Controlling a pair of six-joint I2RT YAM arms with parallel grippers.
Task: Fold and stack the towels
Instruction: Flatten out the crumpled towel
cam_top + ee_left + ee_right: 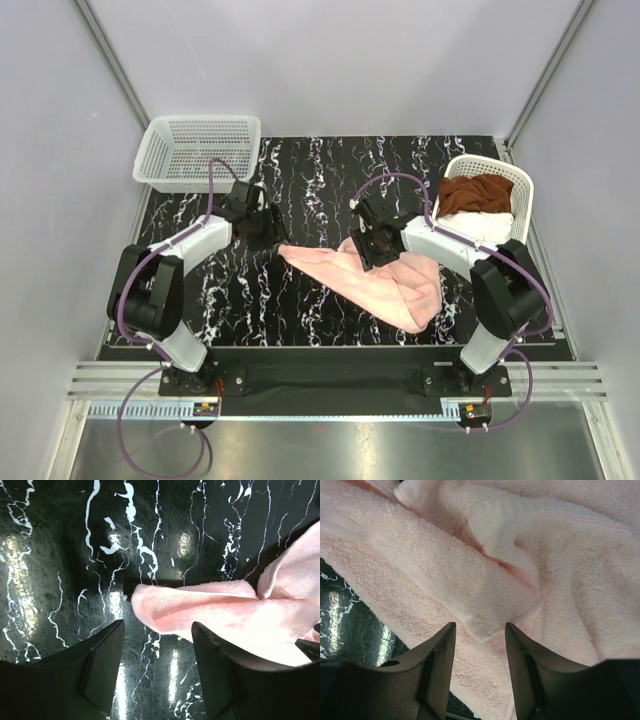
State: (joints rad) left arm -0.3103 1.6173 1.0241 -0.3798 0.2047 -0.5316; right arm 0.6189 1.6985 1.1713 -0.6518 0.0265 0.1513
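Note:
A pale pink towel (385, 285) lies rumpled on the black marbled table, one narrow corner stretched out to the left (165, 607). My left gripper (157, 630) hovers open just short of that corner, nothing between its fingers. My right gripper (480, 630) stands open right above the towel's middle folds (485, 580), holding nothing. A rust-brown towel (478, 193) lies on top of a white towel (478, 224) in the basket at the right.
The white mesh basket (520, 190) holding the two towels stands at the table's right edge. A second white mesh basket (197, 151) sits at the back left corner. Grey walls close in on both sides.

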